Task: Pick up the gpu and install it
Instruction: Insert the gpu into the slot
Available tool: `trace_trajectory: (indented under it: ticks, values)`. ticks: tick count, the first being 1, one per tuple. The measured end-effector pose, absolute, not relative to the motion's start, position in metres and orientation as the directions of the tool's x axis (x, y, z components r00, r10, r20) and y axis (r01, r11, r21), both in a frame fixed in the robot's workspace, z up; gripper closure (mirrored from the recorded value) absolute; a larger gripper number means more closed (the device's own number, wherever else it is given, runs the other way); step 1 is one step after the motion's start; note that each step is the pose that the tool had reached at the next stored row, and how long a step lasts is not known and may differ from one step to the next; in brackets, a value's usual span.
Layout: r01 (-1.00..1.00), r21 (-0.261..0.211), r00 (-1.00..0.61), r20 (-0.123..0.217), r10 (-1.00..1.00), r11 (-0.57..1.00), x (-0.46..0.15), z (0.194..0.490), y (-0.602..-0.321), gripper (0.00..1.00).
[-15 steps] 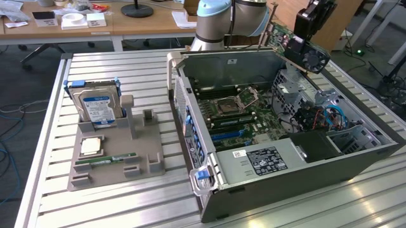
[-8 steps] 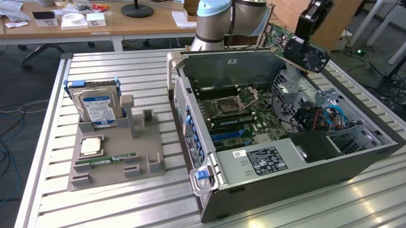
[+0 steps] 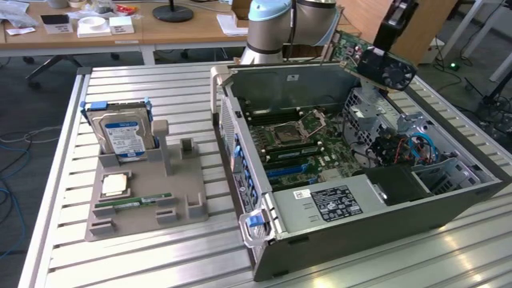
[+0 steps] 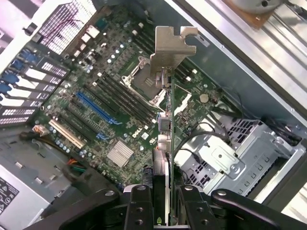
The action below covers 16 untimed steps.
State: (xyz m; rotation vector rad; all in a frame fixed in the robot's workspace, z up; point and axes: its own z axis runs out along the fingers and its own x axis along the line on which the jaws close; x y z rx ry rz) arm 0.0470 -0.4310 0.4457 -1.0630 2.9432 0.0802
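Ribbed aluminium table (image 3: 136,264), matt silver with long parallel slats; pale wooden desks (image 3: 192,30) behind it.

At the exterior view's left we note a grey moulded plastic fixture (image 3: 136,231) with blocky upright posts. In it a silver, blue-labelled metal hard drive (image 3: 124,135) stands on edge, a small square metallic chip (image 3: 114,185) lies flat, and a narrow green memory stick (image 3: 133,202) lies just beside the chip.

In the middle is a grey sheet-steel computer case (image 3: 384,216), on its side with the panel off. Inside lies a green motherboard (image 3: 292,144), densely studded, with dark slots.

Behind the case stands the robot arm (image 3: 272,24), a smooth silver tube with pale blue joint caps, reaching toward the exterior view's right.

Above the case's far right corner the gpu (image 3: 376,60), a thin flat card with a green circuit board and a black fan face, hangs tilted in the air, clear of the board.

The black gripper (image 3: 384,45) slants down onto it from above. In the wrist view we see its black fingers (image 4: 139,206) pressed on either face of the card, pinching it edge-on. The folded silver metal bracket (image 4: 172,45) sits at the card's far end, over the motherboard.
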Motion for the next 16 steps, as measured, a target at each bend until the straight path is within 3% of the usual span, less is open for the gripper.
trace_trajectory:
  ticks: [16]
  values:
    - [-0.791,0.044,-0.612,-0.027,-0.79,0.611,0.047,0.4451,-0.4309,0.74]
